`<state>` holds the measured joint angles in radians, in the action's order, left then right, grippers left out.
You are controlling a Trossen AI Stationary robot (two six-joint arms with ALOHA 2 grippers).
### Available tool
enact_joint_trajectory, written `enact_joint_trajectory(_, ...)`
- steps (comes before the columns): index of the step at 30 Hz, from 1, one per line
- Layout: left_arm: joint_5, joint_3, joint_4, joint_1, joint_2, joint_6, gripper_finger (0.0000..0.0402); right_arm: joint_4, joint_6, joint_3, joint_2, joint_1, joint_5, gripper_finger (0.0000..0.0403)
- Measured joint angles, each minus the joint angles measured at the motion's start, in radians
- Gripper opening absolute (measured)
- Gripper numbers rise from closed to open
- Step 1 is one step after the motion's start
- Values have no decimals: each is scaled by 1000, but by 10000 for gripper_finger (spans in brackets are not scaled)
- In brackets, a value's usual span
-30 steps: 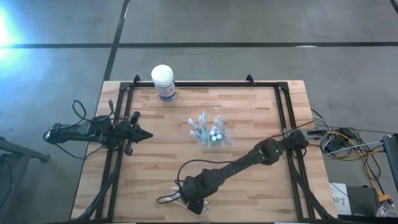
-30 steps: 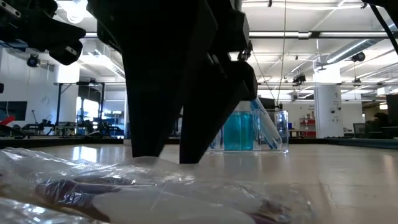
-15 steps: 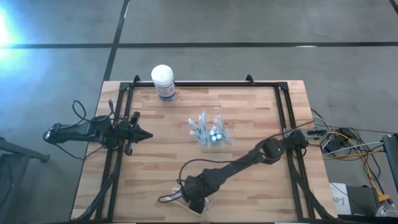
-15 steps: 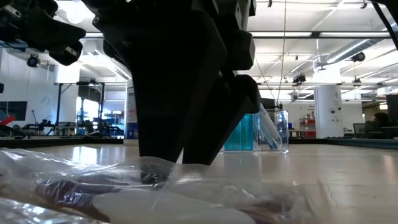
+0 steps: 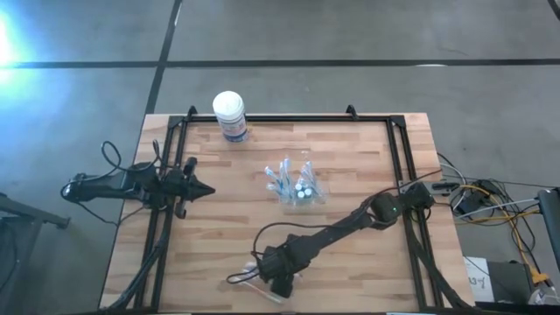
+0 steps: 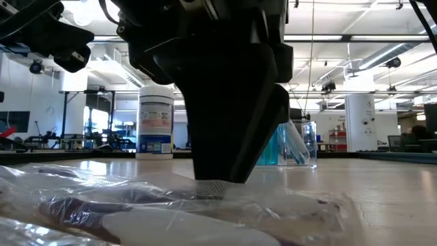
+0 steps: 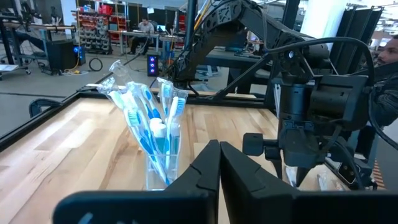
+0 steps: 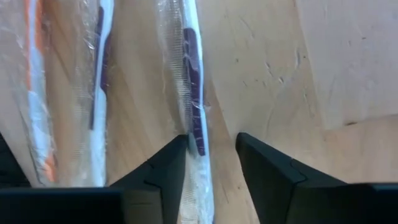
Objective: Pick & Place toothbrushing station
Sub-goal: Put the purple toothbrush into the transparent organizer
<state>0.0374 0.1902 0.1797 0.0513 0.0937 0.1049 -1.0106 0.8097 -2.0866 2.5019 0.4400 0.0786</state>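
The toothbrushing station (image 5: 295,185) is a clear holder with several blue-and-white brushes in it. It stands on its base at the table's middle and also shows in the low view (image 6: 292,146) and the left wrist view (image 7: 159,149). Near the table's front edge lie toothbrushes in clear wrappers (image 5: 261,282). My right gripper (image 5: 278,278) points down over them, open, its fingers on either side of one purple-and-white wrapped brush (image 8: 194,118). My left gripper (image 5: 208,189) hangs shut at the table's left side, holding nothing. My right gripper comes from above with its fingers pointing down and lying across the wrapped brush. One fingertip (image 8: 176,149) lies against the clear wrapper's edge (image 8: 186,144), while the other fingertip (image 8: 246,142) stands apart from it. The brush lies flat on the table.
A white round tub with a blue label (image 5: 229,114) stands at the table's far left. Two more wrapped brushes (image 8: 93,93) lie beside the one between my fingers. A black frame (image 5: 398,157) runs along the table's sides and far edge.
My right gripper has come down onto the wrapped brushes at the near edge, and its fingers have drawn closer together. In the low view its tips now sink into the clear wrapping, and the white tub shows behind it.
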Motion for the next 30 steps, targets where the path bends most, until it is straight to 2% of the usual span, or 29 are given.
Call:
enact_joint_trajectory(3,0,0,0,0,0,0,7,-7,-30,3,0,0,-3,116)
enact_joint_trajectory(8,0,0,0,0,0,2,10,-25,-72,-7,-1,-2,-3,27)
enact_joint_trajectory(12,0,-8,0,0,0,15,17,-26,-95,-18,-21,-3,-25,23)
enact_joint_trajectory(17,0,-21,2,0,1,30,14,-38,-166,-14,-72,-1,-122,18)
enact_joint_trajectory(24,1,-23,-7,0,1,74,10,57,-312,4,-236,7,-266,15)
enact_joint_trajectory(30,1,-23,-8,0,1,110,16,157,-417,127,-427,14,-397,14)
